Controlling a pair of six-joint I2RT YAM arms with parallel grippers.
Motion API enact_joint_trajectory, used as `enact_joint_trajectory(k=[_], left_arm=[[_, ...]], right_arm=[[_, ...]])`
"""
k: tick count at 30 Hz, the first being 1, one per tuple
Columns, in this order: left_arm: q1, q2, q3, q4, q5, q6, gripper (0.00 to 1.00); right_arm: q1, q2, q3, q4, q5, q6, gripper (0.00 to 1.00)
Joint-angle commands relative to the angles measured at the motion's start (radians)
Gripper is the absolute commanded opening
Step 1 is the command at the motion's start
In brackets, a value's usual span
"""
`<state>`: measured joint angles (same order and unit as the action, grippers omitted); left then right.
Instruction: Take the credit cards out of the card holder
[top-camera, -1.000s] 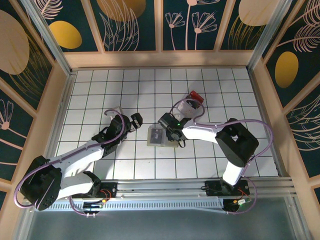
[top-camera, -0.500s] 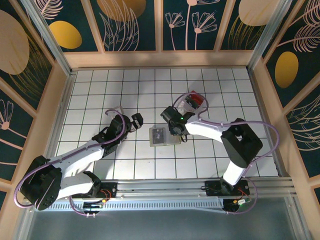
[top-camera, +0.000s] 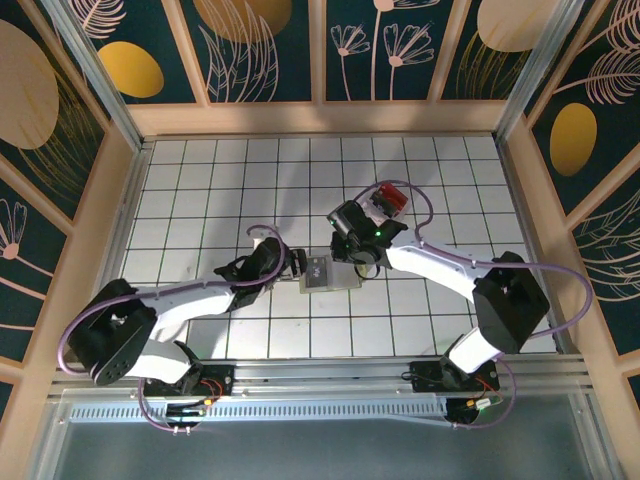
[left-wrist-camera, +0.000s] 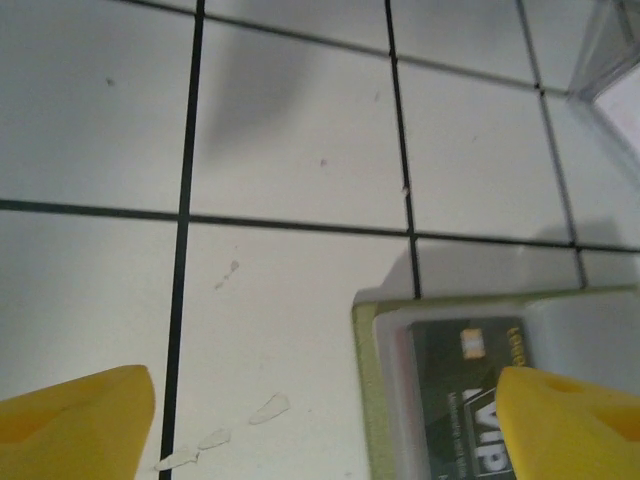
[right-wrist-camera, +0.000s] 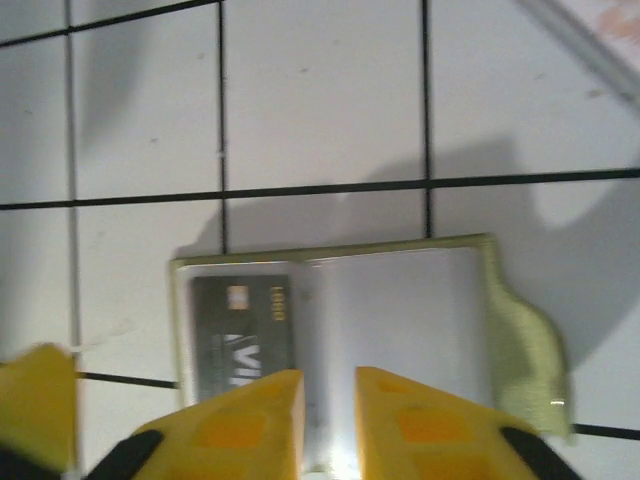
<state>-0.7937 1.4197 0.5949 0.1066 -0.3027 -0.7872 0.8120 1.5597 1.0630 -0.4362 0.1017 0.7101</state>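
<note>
The card holder (top-camera: 337, 276) lies open and flat on the white tiled table (top-camera: 200, 180), yellow-green rim around a pale inside (right-wrist-camera: 400, 310). A dark credit card (right-wrist-camera: 243, 330) marked VIP sits in its left half (left-wrist-camera: 455, 400). My left gripper (top-camera: 296, 262) is at the holder's left edge, jaws wide open (left-wrist-camera: 322, 385); one yellow fingertip (left-wrist-camera: 560, 420) hangs over the card, the other over bare tile. My right gripper (top-camera: 352, 262) hovers over the holder's middle fold (right-wrist-camera: 328, 400), its fingers only a narrow gap apart with nothing between them.
A clear box with a red thing in it (top-camera: 388, 200) stands just behind the holder, close to the right arm's wrist; its clear edge (right-wrist-camera: 590, 40) shows at the top right of the right wrist view. Wooden walls ring the table.
My left arm has swung right, up to the holder's left edge, and its jaws have narrowed slightly. My right gripper has drawn back over the holder's middle and its jaws have closed to a narrow gap.
</note>
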Motion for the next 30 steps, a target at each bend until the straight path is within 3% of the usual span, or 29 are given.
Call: enact_joint_trajectory(k=[1,10,20,30], left_arm=[[-0.014,0.047,0.027,-0.019,0.032,0.013,0.84],[-0.054,0.157,0.067,-0.054,0.029,0.034,0.82],[-0.056,0.182,0.065,-0.116,0.004,0.015,0.81],[-0.055,0.161,0.074,-0.138,-0.006,0.011,0.82]], right_arm=[[-0.017,0.038,-0.027,0.098,-0.142,0.041,0.16],[-0.042,0.113,-0.072,0.179,-0.22,0.048,0.13],[-0.045,0.131,-0.125,0.228,-0.257,0.052,0.2],[-0.045,0.14,-0.148,0.283,-0.31,0.043,0.21]])
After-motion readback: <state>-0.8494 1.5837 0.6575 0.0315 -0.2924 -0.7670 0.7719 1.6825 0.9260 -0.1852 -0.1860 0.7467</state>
